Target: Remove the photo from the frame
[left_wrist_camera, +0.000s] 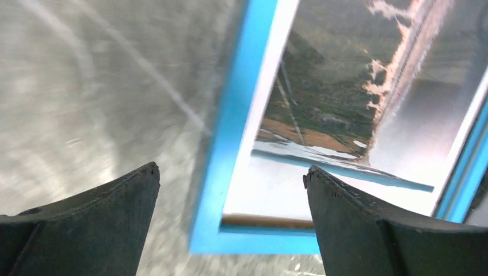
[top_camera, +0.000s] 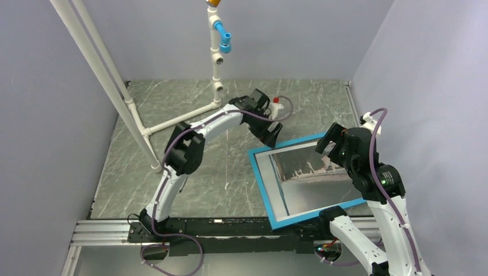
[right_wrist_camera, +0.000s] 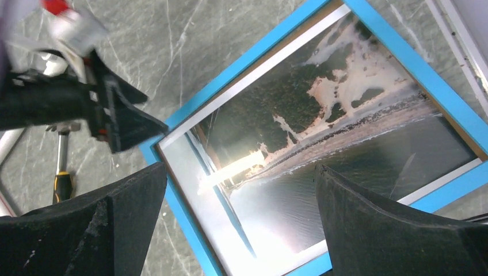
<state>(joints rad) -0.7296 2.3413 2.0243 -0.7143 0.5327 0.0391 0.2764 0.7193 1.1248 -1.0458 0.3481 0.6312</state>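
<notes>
With both spread wide and empty, your left gripper (top_camera: 270, 135) sits at the frame's (top_camera: 262, 185) eleven-o'clock corner, the photo (top_camera: 308, 181) toward four o'clock, while your right gripper (top_camera: 331, 147) hovers directly over it, nearer.

We see the left arm (top_camera: 216, 123) and right arm (top_camera: 396, 233) in white shells with black joint housings, purple cables (top_camera: 380, 109) looping alongside, a green light (top_camera: 384, 183), and matte black wedge-shaped jaws.
</notes>
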